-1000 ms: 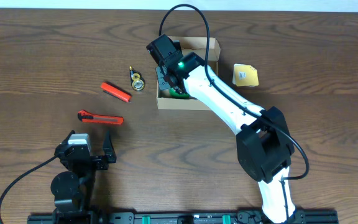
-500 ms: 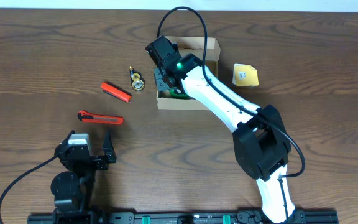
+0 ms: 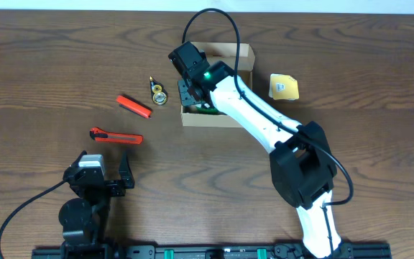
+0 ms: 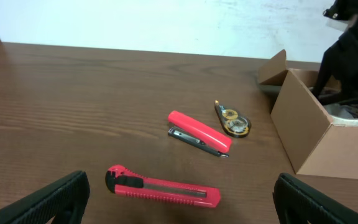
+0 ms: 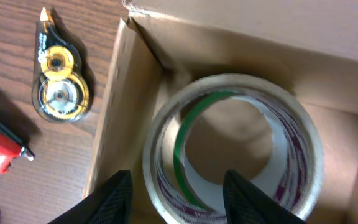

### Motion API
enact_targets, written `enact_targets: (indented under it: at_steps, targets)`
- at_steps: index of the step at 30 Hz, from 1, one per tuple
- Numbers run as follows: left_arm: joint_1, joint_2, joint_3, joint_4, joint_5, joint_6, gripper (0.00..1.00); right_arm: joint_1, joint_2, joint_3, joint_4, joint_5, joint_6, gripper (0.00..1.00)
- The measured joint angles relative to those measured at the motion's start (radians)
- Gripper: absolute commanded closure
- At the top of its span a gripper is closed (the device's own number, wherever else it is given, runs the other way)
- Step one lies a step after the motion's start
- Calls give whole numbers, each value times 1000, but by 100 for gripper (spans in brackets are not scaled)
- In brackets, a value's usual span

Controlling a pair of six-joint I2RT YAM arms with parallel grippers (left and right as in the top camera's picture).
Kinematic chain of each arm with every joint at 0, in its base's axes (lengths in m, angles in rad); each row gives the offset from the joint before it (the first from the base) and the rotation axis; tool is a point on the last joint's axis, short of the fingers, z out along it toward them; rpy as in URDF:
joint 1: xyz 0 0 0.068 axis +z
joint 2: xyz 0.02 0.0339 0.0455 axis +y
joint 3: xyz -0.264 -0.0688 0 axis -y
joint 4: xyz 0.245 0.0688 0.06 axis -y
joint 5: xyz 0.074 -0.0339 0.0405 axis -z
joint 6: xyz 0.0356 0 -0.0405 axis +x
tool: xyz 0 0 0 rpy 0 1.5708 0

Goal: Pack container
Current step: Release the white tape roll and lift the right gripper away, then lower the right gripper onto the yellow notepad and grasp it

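Tape roll lying in box, right gripper spread over it.
Purple print on the roll's core is too blurred to read, as is the label on the yellow packet. The right gripper's fingers stand apart above the roll's near rim; contact unclear. Box sits far mid-table, flap up. Left gripper gapes wide, empty, near the cutter.

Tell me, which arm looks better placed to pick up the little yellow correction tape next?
Probably right: the right gripper is at the container, just beside the correction tape; the left gripper sits farther back.
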Motion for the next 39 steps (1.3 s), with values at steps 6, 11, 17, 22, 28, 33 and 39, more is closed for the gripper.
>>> enact_targets:
  at_steps: [6, 11, 17, 22, 28, 33, 39]
  targets:
    - [0, 0, 0, 0, 0, 0, 4, -9, -123, 46, -98, 5, -36, 53]
    - [0, 0, 0, 0, 0, 0, 4, -78, -367, 73, -180, 19, -74, 44]
    - [0, 0, 0, 0, 0, 0, 5, -253, -562, 100, -299, 85, -102, 28]
    - [0, 0, 0, 0, 0, 0, 5, -415, -563, 89, -390, 114, -106, 1]
    - [0, 0, 0, 0, 0, 0, 5, -541, -500, 3, -382, 87, -115, 1]
    - [0, 0, 0, 0, 0, 0, 5, -566, -428, -42, -350, 65, -111, 1]
    - [0, 0, 0, 0, 0, 0, 5, -566, -347, -111, -268, 29, -111, 1]
